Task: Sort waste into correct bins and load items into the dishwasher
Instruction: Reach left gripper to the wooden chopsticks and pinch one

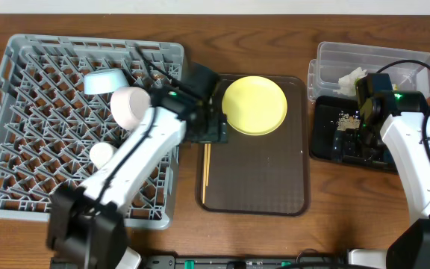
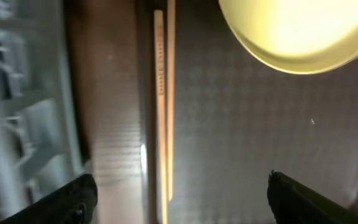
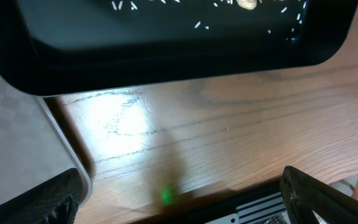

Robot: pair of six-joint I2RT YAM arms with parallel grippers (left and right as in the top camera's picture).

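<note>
The yellow plate (image 1: pixel 254 104) lies at the back of the brown serving tray, and the chopsticks (image 1: pixel 206 164) lie along its left edge. My left gripper (image 1: pixel 212 128) hovers open and empty over the chopsticks (image 2: pixel 163 112), with the plate (image 2: pixel 291 31) ahead of it. The light blue bowl (image 1: pixel 104 81), white bowl (image 1: pixel 131 106) and small white cup (image 1: pixel 101 154) sit in the grey dish rack (image 1: pixel 28 172). White tissue (image 1: pixel 353 77) is in the clear tub (image 1: pixel 394 58). Crumbs (image 1: pixel 346 119) lie in the black tray (image 1: pixel 323 146). My right gripper (image 1: pixel 349 140) is open and empty over that tray's near edge (image 3: pixel 166 53). The snack wrapper is out of view.
The brown serving tray (image 1: pixel 260 187) lies between the rack and the bins, and its corner shows in the right wrist view (image 3: pixel 17 130). Bare wooden table (image 3: pixel 229 124) runs in front of the black tray. The rack takes up the left of the table.
</note>
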